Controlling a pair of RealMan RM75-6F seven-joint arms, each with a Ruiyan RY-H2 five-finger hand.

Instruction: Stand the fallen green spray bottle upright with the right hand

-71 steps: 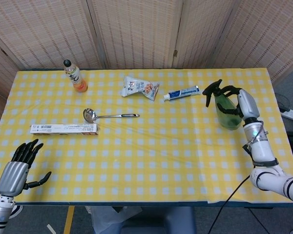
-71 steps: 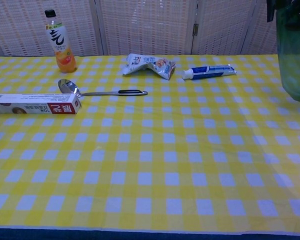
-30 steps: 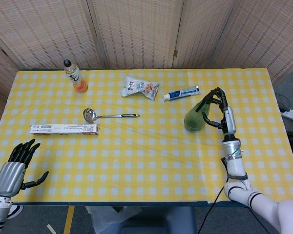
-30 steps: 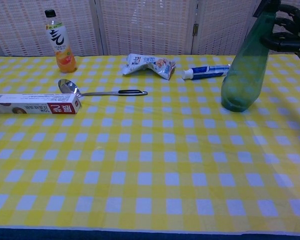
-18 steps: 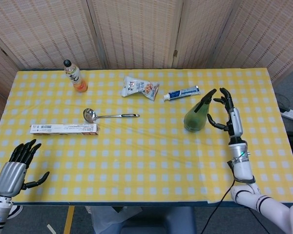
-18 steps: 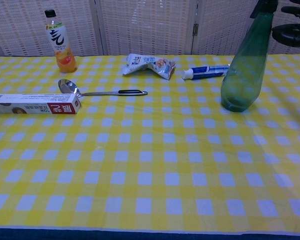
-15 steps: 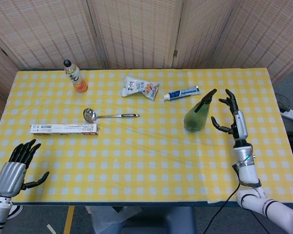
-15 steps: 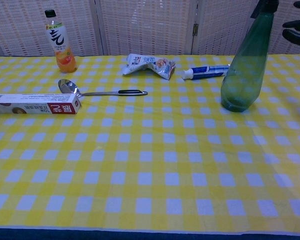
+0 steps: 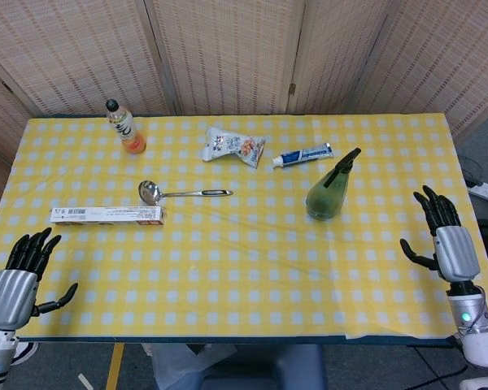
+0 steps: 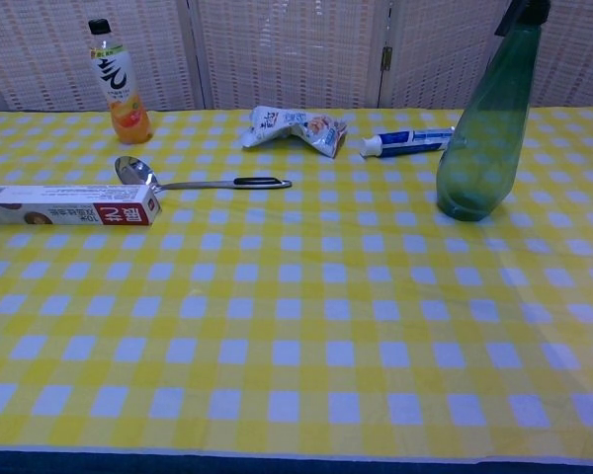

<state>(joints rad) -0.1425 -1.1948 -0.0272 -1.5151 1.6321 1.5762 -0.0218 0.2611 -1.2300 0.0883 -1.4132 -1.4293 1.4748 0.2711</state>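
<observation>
- The green spray bottle (image 9: 328, 188) stands upright on the bench (image 9: 252, 268), its base flat on the yellow-and-white checked cloth and its black nozzle at the top; nothing touches it.
- In the chest view the same bottle (image 10: 486, 128) rises at the right side of the frame, its dark trigger head reaching the top edge.
- The right robot hand (image 9: 446, 239) lies well apart from the bottle, out toward the bench's near right corner, palm down with its fingers spread and nothing held.
- The left robot hand (image 9: 20, 276) rests at the near left corner, far from the bottle, fingers likewise spread and empty.
- Neither robot hand shows in the chest view.
- A toothpaste tube (image 9: 302, 154) lies just behind and to the left of the bottle, close but not touching.
- A crumpled snack packet (image 9: 234, 147) lies further left of the bottle, beyond the tube.
- A metal ladle (image 9: 183, 192) with a black handle lies left of the bottle, its bowl pointing away from it.
- A long flat box (image 9: 107, 214) sits just in front of the ladle's bowl, further left again.
- An orange drink bottle (image 9: 125, 127) stands upright near the far left corner, well apart from the spray bottle.
</observation>
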